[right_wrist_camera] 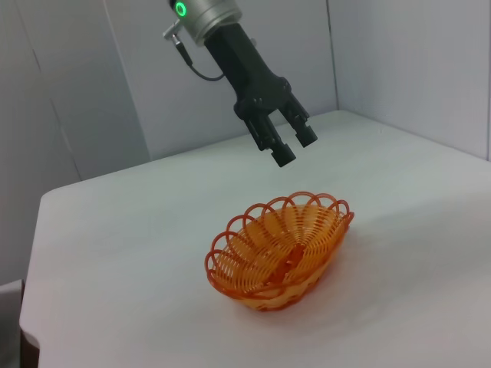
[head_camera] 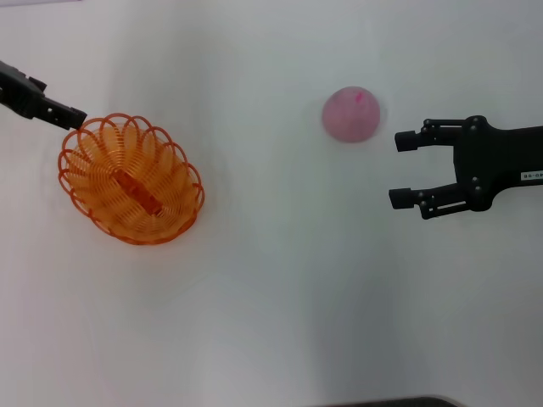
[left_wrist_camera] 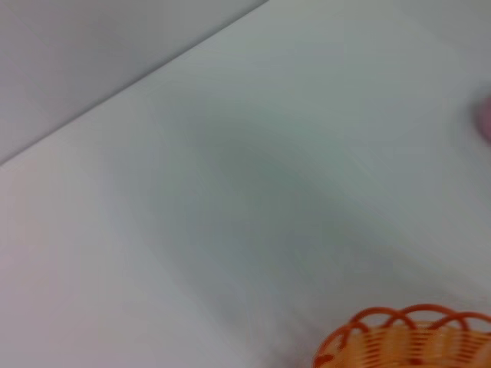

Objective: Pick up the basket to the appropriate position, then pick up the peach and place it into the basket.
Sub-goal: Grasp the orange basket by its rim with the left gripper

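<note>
The orange basket (head_camera: 131,180) sits empty on the white table at the left; it also shows in the right wrist view (right_wrist_camera: 280,249) and partly in the left wrist view (left_wrist_camera: 406,341). My left gripper (head_camera: 72,116) hovers above the basket's far-left rim, clear of it, with its fingers wide apart and empty (right_wrist_camera: 293,146). The pale-pink peach (head_camera: 350,114) rests on the table at the far right of centre. My right gripper (head_camera: 400,170) is open and empty, just right of the peach and a little nearer to me.
Grey walls rise behind the table (right_wrist_camera: 368,61). The table's edge (right_wrist_camera: 31,253) and corner show in the right wrist view. A dark strip (head_camera: 390,402) lies at the near edge.
</note>
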Robot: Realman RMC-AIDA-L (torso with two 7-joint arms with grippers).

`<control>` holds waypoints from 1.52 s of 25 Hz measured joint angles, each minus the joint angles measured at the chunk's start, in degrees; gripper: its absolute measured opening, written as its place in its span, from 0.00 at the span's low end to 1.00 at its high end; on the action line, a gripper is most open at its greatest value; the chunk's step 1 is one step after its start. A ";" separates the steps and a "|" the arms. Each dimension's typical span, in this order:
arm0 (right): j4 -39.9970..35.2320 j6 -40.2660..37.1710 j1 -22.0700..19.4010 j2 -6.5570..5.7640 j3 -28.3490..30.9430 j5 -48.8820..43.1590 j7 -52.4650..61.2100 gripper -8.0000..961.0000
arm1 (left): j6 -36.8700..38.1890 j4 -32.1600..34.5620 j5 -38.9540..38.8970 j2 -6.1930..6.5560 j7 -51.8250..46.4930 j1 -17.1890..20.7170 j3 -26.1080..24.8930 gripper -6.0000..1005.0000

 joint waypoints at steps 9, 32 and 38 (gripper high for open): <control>0.42 0.96 0.10 0.25 -0.04 0.08 -0.68 0.93 | -3.37 -8.04 6.69 0.30 -2.10 -6.11 1.96 0.84; 0.56 1.32 0.49 0.86 -0.10 0.26 -1.28 0.92 | -13.60 -18.97 7.36 0.80 -4.09 -8.20 9.19 0.82; 0.49 1.23 0.66 1.36 -0.11 0.07 -1.35 0.92 | -18.44 -24.07 7.36 0.84 -3.98 -8.08 11.41 0.79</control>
